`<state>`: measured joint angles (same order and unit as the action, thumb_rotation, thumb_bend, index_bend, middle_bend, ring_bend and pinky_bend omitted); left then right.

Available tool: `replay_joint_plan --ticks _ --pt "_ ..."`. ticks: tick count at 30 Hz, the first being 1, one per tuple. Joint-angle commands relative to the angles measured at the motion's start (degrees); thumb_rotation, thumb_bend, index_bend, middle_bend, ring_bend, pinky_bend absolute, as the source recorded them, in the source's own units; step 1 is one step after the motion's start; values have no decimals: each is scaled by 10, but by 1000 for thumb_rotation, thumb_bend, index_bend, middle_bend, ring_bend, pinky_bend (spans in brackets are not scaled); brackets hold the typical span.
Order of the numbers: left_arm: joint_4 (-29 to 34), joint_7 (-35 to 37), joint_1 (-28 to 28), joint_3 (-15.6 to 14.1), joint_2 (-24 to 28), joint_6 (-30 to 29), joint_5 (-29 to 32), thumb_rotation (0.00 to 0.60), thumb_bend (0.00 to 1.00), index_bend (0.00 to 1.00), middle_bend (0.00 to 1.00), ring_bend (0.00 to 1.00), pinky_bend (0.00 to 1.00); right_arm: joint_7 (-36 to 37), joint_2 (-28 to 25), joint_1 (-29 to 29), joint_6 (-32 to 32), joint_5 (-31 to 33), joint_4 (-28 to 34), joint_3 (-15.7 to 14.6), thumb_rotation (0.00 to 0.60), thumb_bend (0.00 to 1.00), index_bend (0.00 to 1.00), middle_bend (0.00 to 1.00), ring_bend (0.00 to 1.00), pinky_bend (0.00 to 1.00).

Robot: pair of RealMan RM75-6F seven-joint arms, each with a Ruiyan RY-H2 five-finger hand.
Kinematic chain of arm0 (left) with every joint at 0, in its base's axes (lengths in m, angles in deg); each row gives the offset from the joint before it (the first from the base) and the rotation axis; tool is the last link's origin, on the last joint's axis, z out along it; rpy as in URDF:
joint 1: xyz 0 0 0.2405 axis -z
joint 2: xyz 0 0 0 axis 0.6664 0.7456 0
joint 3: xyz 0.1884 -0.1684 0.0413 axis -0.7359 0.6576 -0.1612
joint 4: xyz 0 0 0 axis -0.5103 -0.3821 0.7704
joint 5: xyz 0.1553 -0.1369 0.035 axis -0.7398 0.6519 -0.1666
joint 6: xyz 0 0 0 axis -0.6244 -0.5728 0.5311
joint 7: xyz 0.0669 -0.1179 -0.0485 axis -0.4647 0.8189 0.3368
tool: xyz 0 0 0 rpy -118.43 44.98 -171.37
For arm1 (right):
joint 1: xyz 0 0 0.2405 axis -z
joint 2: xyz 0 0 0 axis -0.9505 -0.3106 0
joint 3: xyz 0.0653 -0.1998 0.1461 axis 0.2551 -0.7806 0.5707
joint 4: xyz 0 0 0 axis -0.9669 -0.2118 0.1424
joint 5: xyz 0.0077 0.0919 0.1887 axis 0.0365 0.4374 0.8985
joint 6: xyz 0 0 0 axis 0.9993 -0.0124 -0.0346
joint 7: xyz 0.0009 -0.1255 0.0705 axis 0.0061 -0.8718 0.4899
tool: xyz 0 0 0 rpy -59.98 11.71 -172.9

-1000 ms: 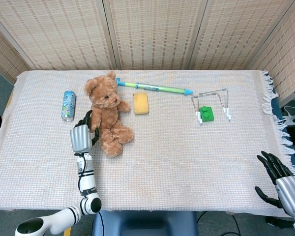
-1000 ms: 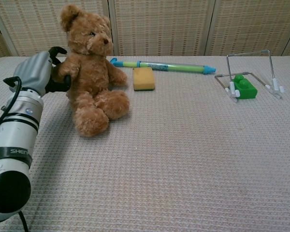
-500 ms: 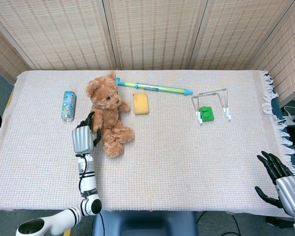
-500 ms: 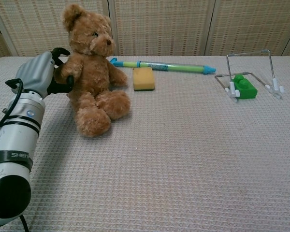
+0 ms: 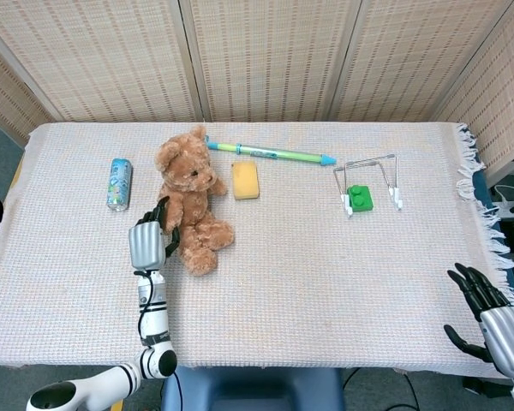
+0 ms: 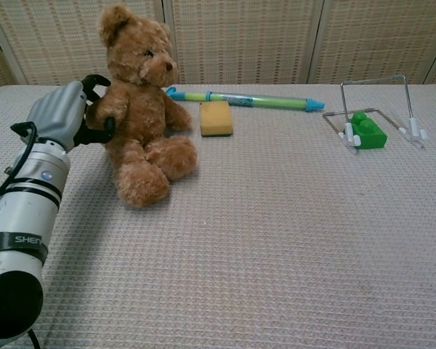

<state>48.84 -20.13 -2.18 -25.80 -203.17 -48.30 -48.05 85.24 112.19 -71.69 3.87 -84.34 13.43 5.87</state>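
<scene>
My left robot hand (image 6: 62,116) gripping teddy bear (image 6: 140,109) by its arm; bear upright on tabletop (image 6: 291,240) (not lifted, I judge). Right robot hand (image 5: 490,312) open, idle at edge.

- A staged robot test area, more lab than home.
- Woven reed folding screens (image 5: 265,56) close off the back and sides as a plain backdrop.
- The table (image 5: 308,282) wears a beige woven cloth with a fringed edge (image 5: 488,214).
- Unrelated props lie spread apart: teddy bear (image 5: 191,197), sponge (image 5: 246,180), can (image 5: 119,182), green block (image 5: 359,198).
- Grey floor and cables show at the right.
</scene>
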Motion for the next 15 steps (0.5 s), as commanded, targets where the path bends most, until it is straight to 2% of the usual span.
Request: replay_joint_plan --ticks 1,7,15 --pt "4 -3 5 6 2 -9 -5 600 527 180 382 373 532 -1 0 -1 -2 0 0 0 600 184 0 0 0 209" --pt "-16 -3 -6 -6 -6 15 8 600 527 177 382 374 531 -3 0 -1 -4 1 2 0 600 184 0 0 0 209" --pt "-5 1 6 9 0 -1 -2 600 526 177 381 373 531 -4 0 -2 -6 3 3 0 600 184 0 0 0 209"
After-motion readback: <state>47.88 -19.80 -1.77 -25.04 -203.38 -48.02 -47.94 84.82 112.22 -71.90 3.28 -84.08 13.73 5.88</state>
